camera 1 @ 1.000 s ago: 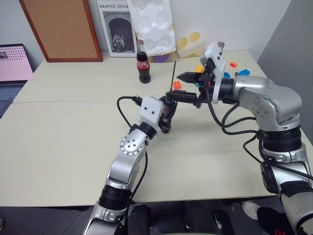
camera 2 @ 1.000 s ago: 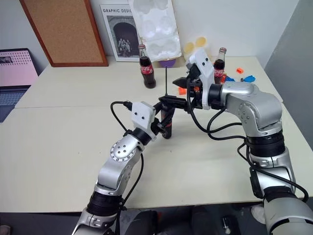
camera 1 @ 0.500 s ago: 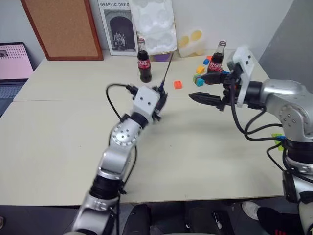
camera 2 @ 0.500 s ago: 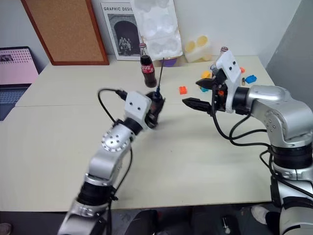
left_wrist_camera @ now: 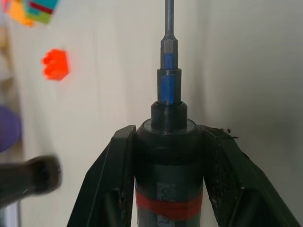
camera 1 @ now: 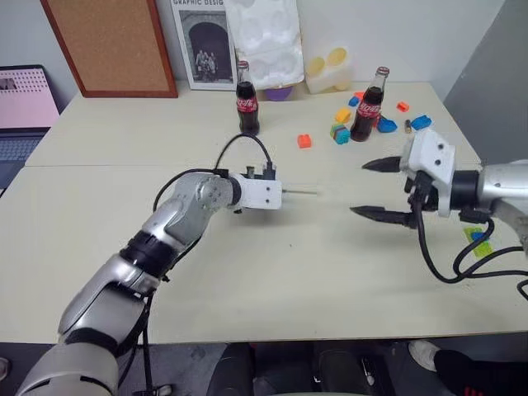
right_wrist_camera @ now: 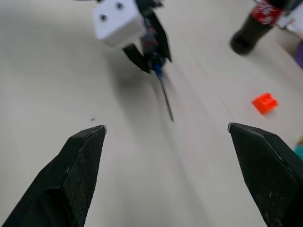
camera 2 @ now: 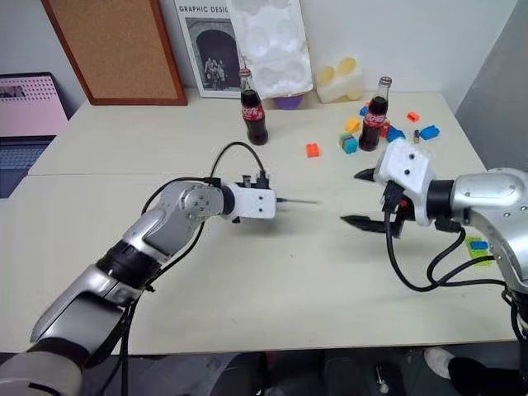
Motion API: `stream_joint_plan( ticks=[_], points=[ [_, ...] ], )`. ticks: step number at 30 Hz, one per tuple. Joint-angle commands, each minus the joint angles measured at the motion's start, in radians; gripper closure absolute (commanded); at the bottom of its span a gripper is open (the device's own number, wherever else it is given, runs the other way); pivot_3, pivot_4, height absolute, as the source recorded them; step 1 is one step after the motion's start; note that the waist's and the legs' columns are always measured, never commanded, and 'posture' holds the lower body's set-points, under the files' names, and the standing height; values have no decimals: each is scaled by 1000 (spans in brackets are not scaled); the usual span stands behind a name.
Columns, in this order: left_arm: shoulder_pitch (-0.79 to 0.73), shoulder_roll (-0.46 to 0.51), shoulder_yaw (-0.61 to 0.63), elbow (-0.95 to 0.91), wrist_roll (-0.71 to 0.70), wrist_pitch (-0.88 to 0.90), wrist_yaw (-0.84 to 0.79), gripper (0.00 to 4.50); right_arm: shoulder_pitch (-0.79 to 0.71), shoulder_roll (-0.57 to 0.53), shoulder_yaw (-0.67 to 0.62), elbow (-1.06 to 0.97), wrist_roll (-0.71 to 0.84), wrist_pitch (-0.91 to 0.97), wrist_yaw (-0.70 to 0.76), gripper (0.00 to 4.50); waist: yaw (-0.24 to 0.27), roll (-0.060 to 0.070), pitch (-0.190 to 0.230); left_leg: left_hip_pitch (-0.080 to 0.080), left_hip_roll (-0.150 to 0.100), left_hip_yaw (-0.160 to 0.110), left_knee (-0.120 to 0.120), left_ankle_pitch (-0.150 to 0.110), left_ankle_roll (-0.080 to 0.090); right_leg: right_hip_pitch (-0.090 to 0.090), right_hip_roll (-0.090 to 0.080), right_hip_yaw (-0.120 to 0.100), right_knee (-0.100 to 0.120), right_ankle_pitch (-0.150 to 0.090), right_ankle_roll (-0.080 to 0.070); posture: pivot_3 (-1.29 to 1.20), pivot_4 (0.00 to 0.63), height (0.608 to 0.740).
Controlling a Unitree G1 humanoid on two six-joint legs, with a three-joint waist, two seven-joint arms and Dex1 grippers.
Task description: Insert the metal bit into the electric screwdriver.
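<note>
Left gripper [left_wrist_camera: 165, 156] clenched around electric screwdriver [left_wrist_camera: 168, 189] over table [camera 1: 272, 272], metal bit [left_wrist_camera: 167, 28] apparently seated in its nose, pointing toward wide-open, empty right gripper [camera 1: 375, 188] backed away.

Two cola bottles [camera 1: 247, 97] and scattered toy blocks [camera 1: 340, 132]

The metal bit [camera 2: 299, 201] juts level from the left gripper [camera 2: 272, 201] toward the right gripper's [camera 2: 356, 198] wide-apart jaws.

The poster [camera 2: 213, 43] reads "GRAPHIC DESIGN"; the cola bottle [camera 2: 253, 110] label looks like Coca-Cola.
</note>
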Motion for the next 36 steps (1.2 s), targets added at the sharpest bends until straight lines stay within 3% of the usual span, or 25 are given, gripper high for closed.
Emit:
stream_joint_plan(
  ticks=[1,6,8,19,26,27,30,36],
  points=[
    [-42,-46,-39,120,30,-59,-57,2856,8,19,7,-30,-3,-8,-20,166,0,0,0,0,0,0,0,0,0,0,0,0,0,0,0,0,150,740],
    [-47,-77,-44,203,44,-93,-115,2856,13,31,30,-26,-16,-13,-27,166,0,0,0,1,0,0,1,0,0,0,0,0,1,0,0,0,150,740],
    [-46,-85,-34,219,39,-95,-131,2144,13,32,38,-22,-22,-17,-27,166,0,1,0,1,0,0,2,0,0,1,0,0,2,0,0,0,150,740],
    [-32,-97,21,241,51,-105,-115,10,11,27,47,3,-58,-43,-14,166,0,1,-1,3,0,-1,7,0,0,4,0,0,5,0,1,0,150,740],
    [-51,-106,148,214,-25,-51,-56,10,14,31,34,18,-72,-51,-18,166,-1,1,-1,3,0,-2,14,0,0,5,0,0,12,0,1,0,150,740],
    [-46,-96,212,175,-81,-4,-58,10,20,26,30,24,-81,-57,-21,166,-1,1,-1,3,0,-2,15,0,0,4,0,0,13,0,1,0,150,740],
    [13,-5,389,6,-242,146,-124,10,51,10,-3,40,-91,-73,-26,166,-5,-1,0,3,0,-2,16,0,0,2,1,0,17,0,1,0,150,740],
    [228,177,569,-315,-428,362,-227,10,91,-3,-49,62,-80,-93,-14,166,-21,0,0,2,2,-2,14,0,0,0,2,0,19,1,-2,0,150,740]
  ],
)
